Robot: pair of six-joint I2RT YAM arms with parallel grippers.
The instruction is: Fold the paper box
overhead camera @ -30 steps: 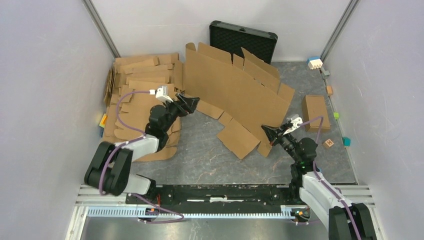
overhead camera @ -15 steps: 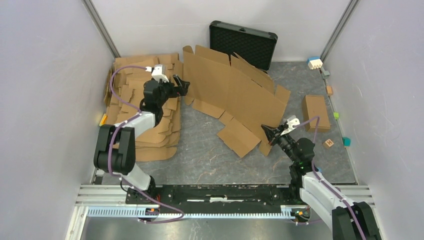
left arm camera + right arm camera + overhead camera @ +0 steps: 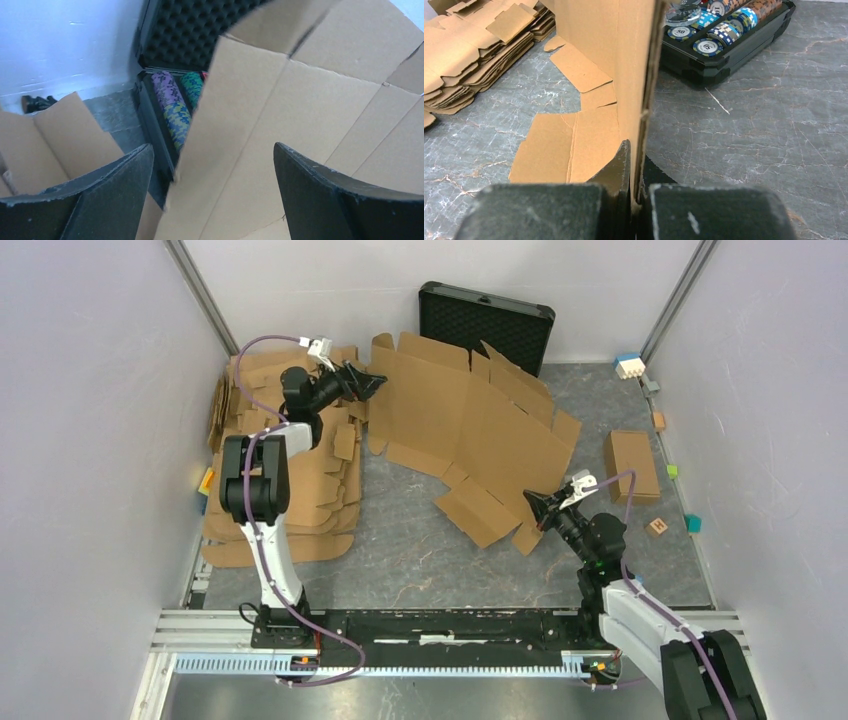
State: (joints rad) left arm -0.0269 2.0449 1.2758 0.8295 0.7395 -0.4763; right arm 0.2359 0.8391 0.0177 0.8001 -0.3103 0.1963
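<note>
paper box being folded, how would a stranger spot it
Find the open black case at the back; the paper box is the big brown die-cut sheet standing tilted in front of it. The right pincer is shut on its near corner. Unlike the flat stack to its left and the small closed box to its right, it stands up alone.

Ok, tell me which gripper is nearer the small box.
Right. The right gripper, shut on the sheet, sits just left of the small box. The left gripper is open at the far left corner of the sheet.
</note>
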